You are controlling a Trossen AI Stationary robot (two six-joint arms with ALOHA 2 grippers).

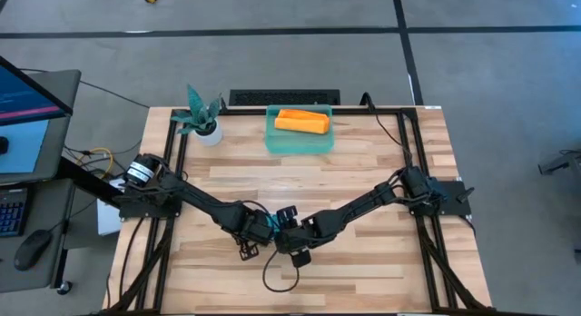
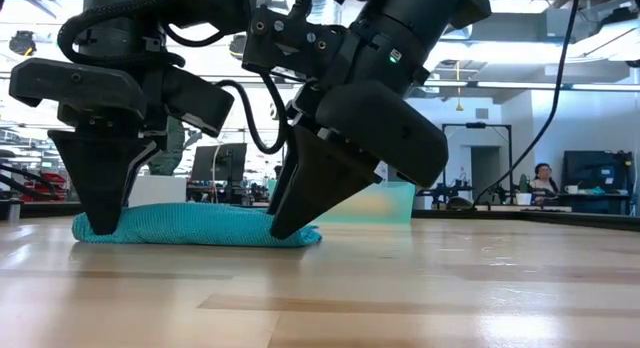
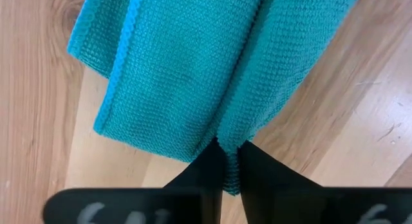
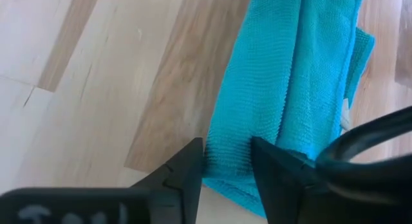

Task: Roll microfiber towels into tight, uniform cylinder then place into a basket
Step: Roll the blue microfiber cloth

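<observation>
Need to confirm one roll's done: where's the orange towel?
In the high view, the orange towel lies rolled inside the basket at the table's far edge, right of the plant.

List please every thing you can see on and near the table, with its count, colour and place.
teal towel: one, teal-blue, flat on the table near its front middle, between both claws
orange towel: one, orange-yellow, rolled, inside the basket
basket: one, translucent teal-green, far middle of the table
potted plant: one, teal leaves and white pot, far left of the table
table: one, light wood
left claw: one, dark, pinching an edge of the teal towel
right claw: one, dark, fingers either side of the towel's other edge
</observation>
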